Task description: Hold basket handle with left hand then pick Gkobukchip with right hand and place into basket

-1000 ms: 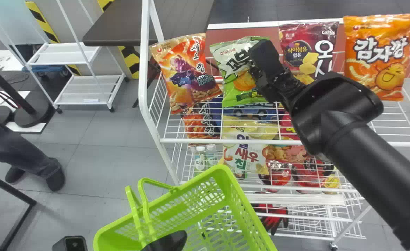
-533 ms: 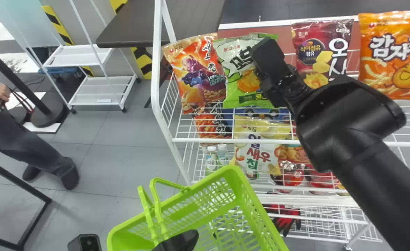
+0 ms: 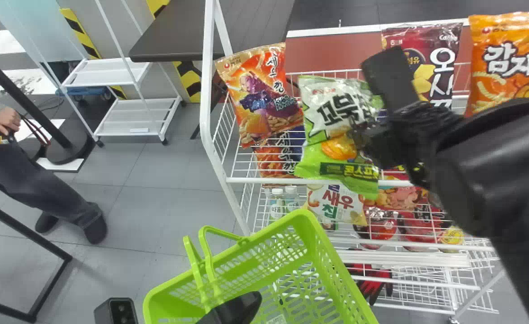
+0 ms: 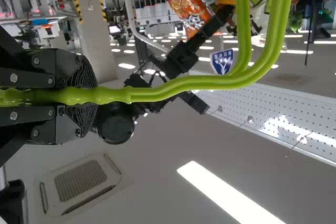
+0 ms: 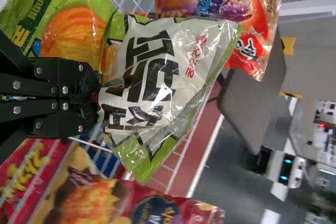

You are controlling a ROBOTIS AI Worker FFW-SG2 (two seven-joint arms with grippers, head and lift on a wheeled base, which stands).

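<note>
The green and white Gkobukchip bag (image 3: 336,117) is held by my right gripper (image 3: 359,135) in front of the upper shelf. In the right wrist view my right gripper (image 5: 97,98) is shut on the middle of the Gkobukchip bag (image 5: 152,72), which creases around the fingers. My left gripper (image 3: 241,308) is at the green basket (image 3: 318,243), low in the head view. Seen from the left wrist, the left gripper (image 4: 86,96) is shut on the basket handle (image 4: 184,88).
Orange snack bags (image 3: 262,96) (image 3: 512,63) and a maroon bag (image 3: 449,54) stand on the white wire rack (image 3: 208,99). More snacks lie on the lower shelves, and a dark table (image 3: 165,49) is behind the rack. A person stands at the far left.
The right gripper has drawn the Gkobukchip bag off its place between its neighbours, toward me. The head view has shifted slightly; the left gripper remains at the basket.
</note>
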